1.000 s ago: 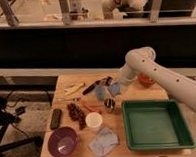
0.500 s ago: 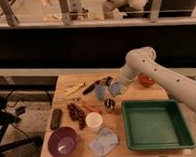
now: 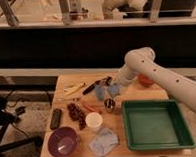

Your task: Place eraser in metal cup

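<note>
The small metal cup (image 3: 109, 105) stands upright near the middle of the wooden table (image 3: 157, 94). A dark oblong block (image 3: 55, 118), possibly the eraser, lies flat near the table's left edge. My white arm comes in from the right, and my gripper (image 3: 110, 87) hangs well above the table just behind the metal cup. Two pale blue shapes (image 3: 100, 93) sit at the gripper's tip. I cannot tell whether it holds anything.
A green tray (image 3: 180, 135) fills the right front. A white paper cup (image 3: 94, 122), a purple bowl (image 3: 63, 142), a blue cloth (image 3: 104, 140) and a dark red cluster (image 3: 76, 114) lie at front left. A marker (image 3: 92, 87), yellow items (image 3: 73, 88) and an orange object (image 3: 145, 80) are at the back.
</note>
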Motion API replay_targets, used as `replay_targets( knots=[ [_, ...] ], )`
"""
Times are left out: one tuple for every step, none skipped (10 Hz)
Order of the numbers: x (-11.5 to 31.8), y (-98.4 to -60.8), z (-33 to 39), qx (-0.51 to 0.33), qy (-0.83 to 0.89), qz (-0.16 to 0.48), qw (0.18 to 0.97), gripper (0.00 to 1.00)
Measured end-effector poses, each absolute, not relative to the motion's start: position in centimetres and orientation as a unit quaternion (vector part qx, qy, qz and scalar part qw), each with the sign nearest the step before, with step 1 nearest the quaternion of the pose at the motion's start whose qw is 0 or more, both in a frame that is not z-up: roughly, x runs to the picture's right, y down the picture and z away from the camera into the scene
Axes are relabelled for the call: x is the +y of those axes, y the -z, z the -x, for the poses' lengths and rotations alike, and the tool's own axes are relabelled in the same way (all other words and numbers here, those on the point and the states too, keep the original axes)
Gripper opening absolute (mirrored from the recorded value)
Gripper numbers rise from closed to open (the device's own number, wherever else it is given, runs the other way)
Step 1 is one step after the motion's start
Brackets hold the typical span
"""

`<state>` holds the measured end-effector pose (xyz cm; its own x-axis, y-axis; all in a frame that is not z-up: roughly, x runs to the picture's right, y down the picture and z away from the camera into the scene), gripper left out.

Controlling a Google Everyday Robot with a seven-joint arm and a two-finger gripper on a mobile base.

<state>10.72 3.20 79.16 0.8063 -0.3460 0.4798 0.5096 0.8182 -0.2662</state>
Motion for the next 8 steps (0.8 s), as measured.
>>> replay_targets(
  knots=[
    [3.5, -79.0, -9.3, -0.217, 0.241, 0.195, 0.926, 0.06],
    [3.9, -79.0, -7.5, -0.225, 0.254, 0.196, 0.920, 0.06],
    [4.4, -79.1, -6.1, -0.233, 0.267, 0.197, 0.914, 0.06],
    [4.6, -79.2, -5.8, -0.235, 0.274, 0.198, 0.911, 0.06],
    [4.9, -79.4, -5.6, -0.237, 0.278, 0.202, 0.908, 0.06],
    [5.4, -79.7, -5.4, -0.241, 0.282, 0.208, 0.905, 0.06],
    [5.9, -80.0, -5.4, -0.242, 0.284, 0.213, 0.903, 0.06],
    [6.3, -80.4, -5.6, -0.243, 0.282, 0.219, 0.902, 0.06]
  ],
)
